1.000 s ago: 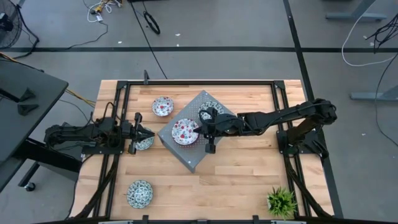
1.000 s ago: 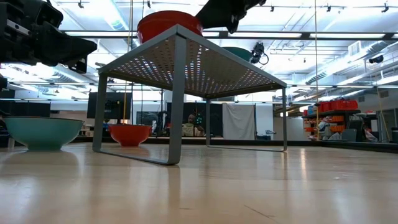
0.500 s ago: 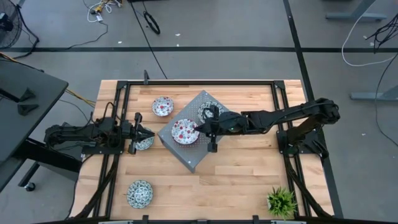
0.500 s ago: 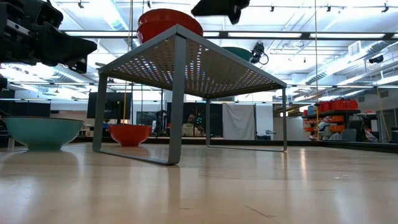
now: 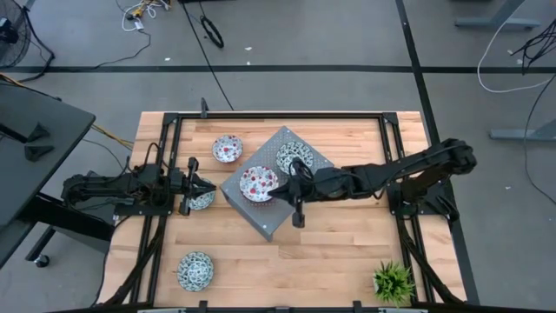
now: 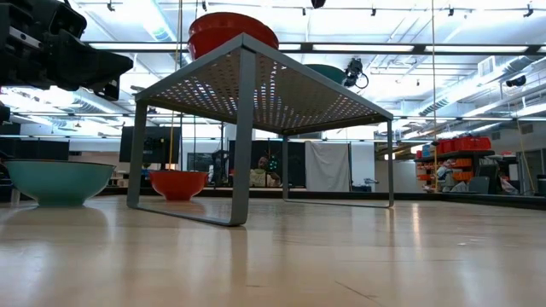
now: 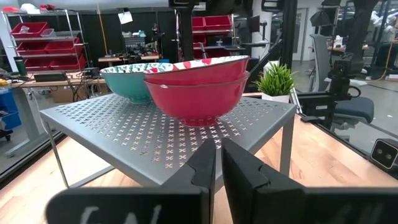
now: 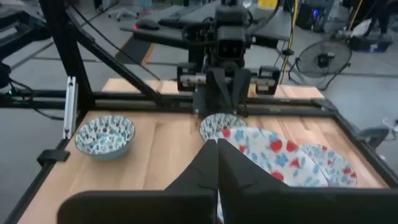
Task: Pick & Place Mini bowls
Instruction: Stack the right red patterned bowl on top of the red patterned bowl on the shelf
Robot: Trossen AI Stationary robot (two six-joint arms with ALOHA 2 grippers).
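A grey perforated stand (image 5: 271, 209) stands mid-table. On it sit two red-patterned mini bowls, one inside the other, and a teal one (image 5: 294, 156). My right gripper (image 5: 283, 185) hovers shut over the upper red bowl's right rim (image 8: 267, 155), touching nothing. A red bowl (image 5: 228, 148) rests on the table's far side. A teal bowl (image 5: 195, 269) is near the left front. Another teal bowl (image 5: 202, 200) lies under my left gripper (image 5: 195, 185), which waits shut and level at the left, facing the stand (image 7: 155, 130).
A small potted plant (image 5: 393, 281) stands at the table's near right corner. A black frame (image 5: 261, 116) runs around the tabletop. Bare wood lies at the near side between the teal bowl and the plant.
My right gripper has risen from beside the teal bowl on the stand and swung toward the table's near edge, staying shut. It now hangs over the upper red bowl's rim. In the low view it has climbed almost out of the picture. The bowls have stayed put.
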